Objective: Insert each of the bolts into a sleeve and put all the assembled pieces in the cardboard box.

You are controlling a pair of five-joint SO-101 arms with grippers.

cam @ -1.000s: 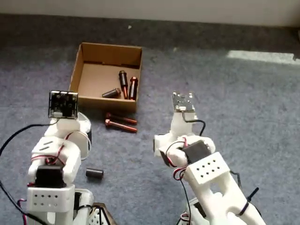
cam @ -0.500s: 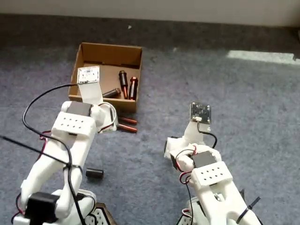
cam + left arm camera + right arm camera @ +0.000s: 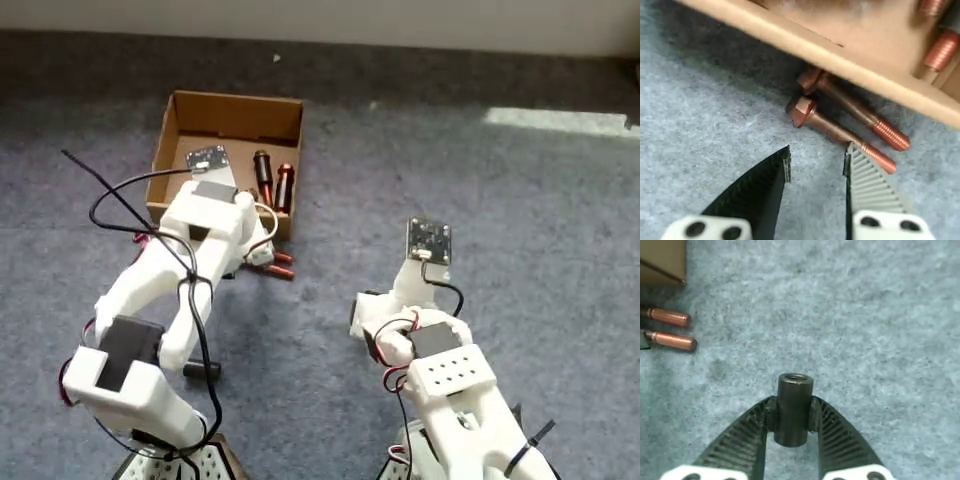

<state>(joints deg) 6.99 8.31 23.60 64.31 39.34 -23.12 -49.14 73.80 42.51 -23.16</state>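
Two copper bolts [image 3: 840, 131] lie side by side on the carpet against the front wall of the cardboard box [image 3: 840, 50]. My left gripper [image 3: 816, 156] hangs open just above them, its fingertips short of the nearer bolt's shaft. The left arm [image 3: 205, 225] covers most of the bolts [image 3: 278, 265] in the high view. My right gripper [image 3: 792, 410] is shut on a black sleeve [image 3: 794, 390], held upright over bare carpet to the right of the bolts [image 3: 672, 340]. Another black sleeve [image 3: 203, 370] lies near the left arm's base. Assembled pieces [image 3: 273, 180] rest in the box [image 3: 235, 105].
Grey carpet spreads wide to the right of the right arm [image 3: 430, 350] and behind the box. A box corner [image 3: 662, 260] shows in the right wrist view. Cables loop over the left arm.
The left arm has swung forward from its folded pose to the box's front, lowering its open gripper over the bolts. The right arm drew back a little at first, then kept still.
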